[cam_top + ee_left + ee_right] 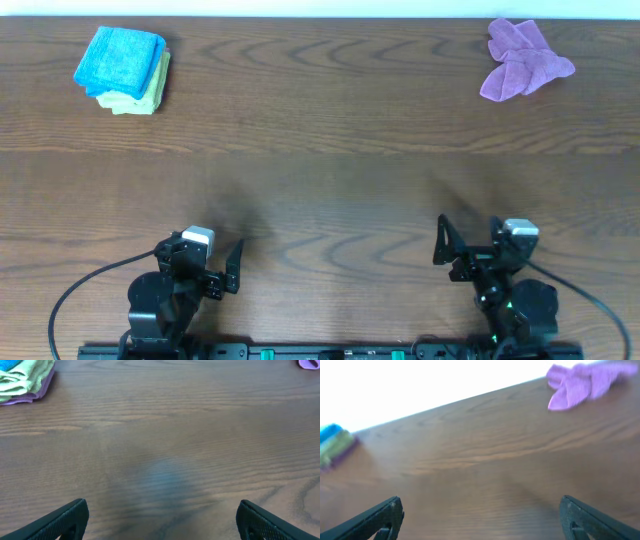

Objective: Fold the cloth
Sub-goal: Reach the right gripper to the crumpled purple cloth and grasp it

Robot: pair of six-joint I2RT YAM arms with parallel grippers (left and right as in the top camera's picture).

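Near edge, left: your left gripper sits low over the table, fingers spread wide, nothing between them.

Near edge, right: your right gripper reads the same, fingers spread wide, nothing held. The two grippers are well apart from each other, both pointing toward the far side.

Far left: a folded blue cloth lies on top of a folded yellow-green cloth. Your left wrist camera shows a purple layer under that stack.

Far right corner: the cloth lies on the table crumpled and unfolded, bunched into uneven lobes, close to the far edge. It is well apart from both grippers. Nothing touches it. Your right wrist camera catches it at upper right, blurred.
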